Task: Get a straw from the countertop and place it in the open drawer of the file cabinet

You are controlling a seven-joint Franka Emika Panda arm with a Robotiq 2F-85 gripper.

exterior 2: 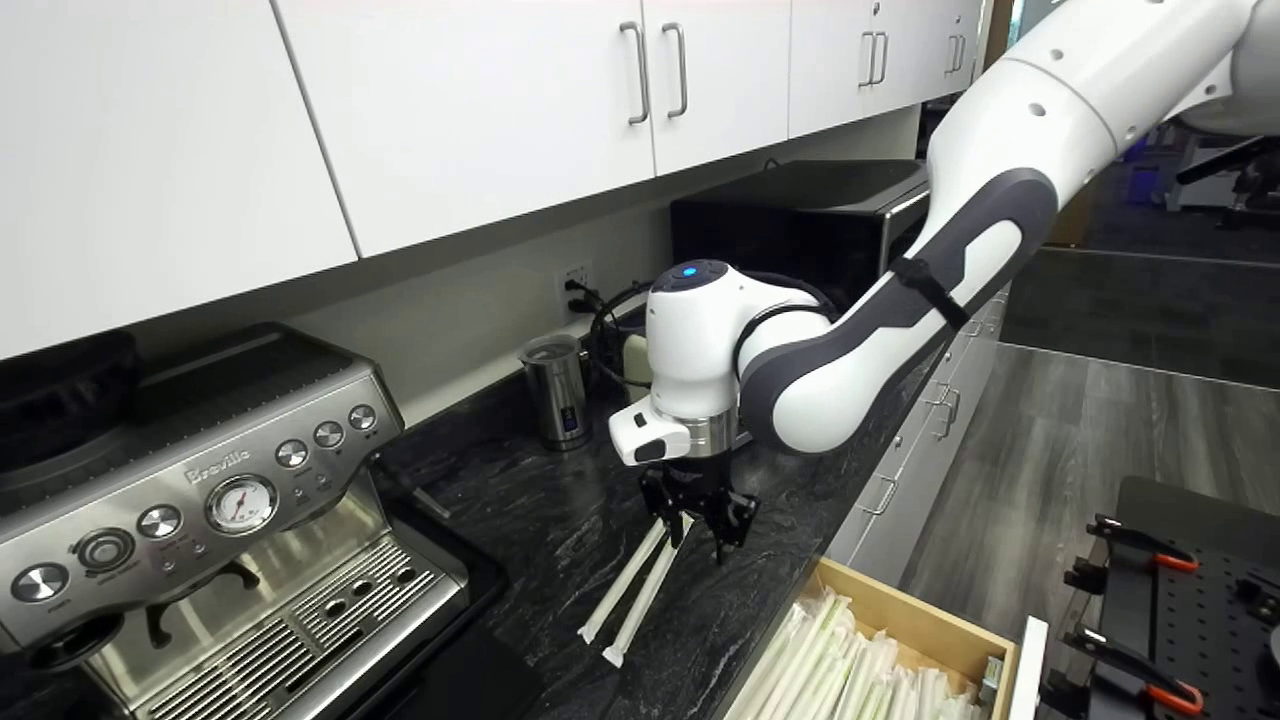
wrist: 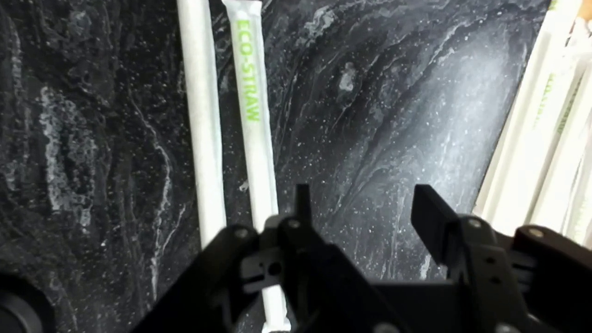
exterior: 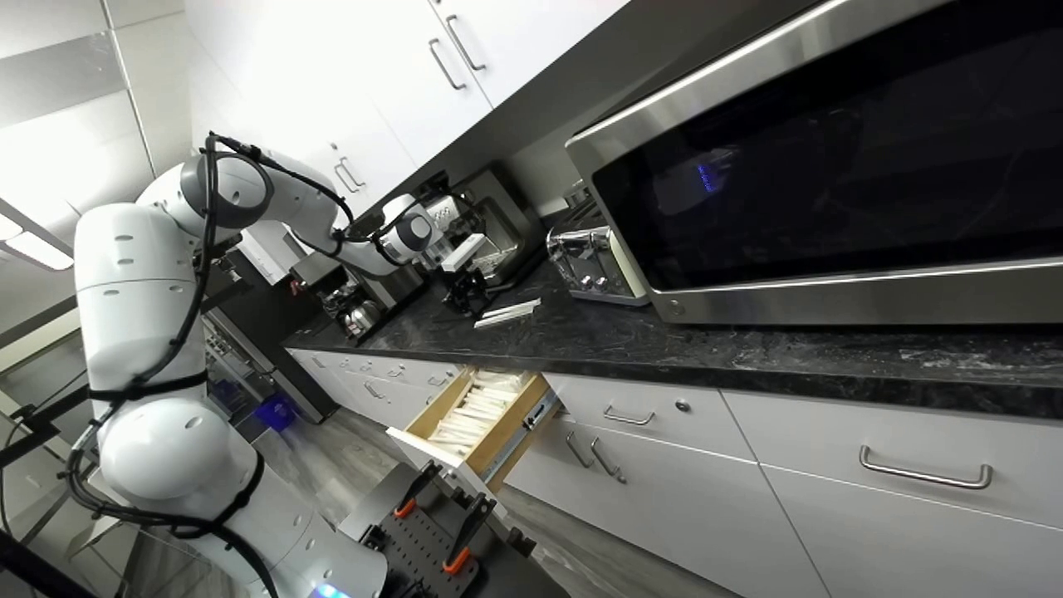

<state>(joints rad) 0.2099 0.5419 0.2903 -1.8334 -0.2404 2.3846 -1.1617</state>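
Observation:
Two white paper-wrapped straws lie side by side on the dark countertop [wrist: 370, 115]. The straw [wrist: 252, 106] nearer my gripper has green lettering in the wrist view, and the other straw [wrist: 201, 115] lies left of it. Both also show in an exterior view [exterior 2: 645, 605]. My gripper [wrist: 360, 199] is open and empty, low over the countertop. Its left finger is just right of the lettered straw and covers part of it; no straw is between the fingers. The open drawer [exterior: 516, 423] of the white file cabinet [exterior: 648, 490] has pale wood sides and holds several wrapped straws [exterior 2: 830, 660].
A coffee machine [exterior 2: 240, 500], a steel jug [exterior 2: 556, 395] and a toaster [exterior: 594, 257] stand on the countertop. A large microwave [exterior: 830, 183] is beyond the toaster. White upper cupboards [exterior 2: 500, 110] hang above. A black perforated plate with clamps [exterior: 428, 536] is near the robot's base.

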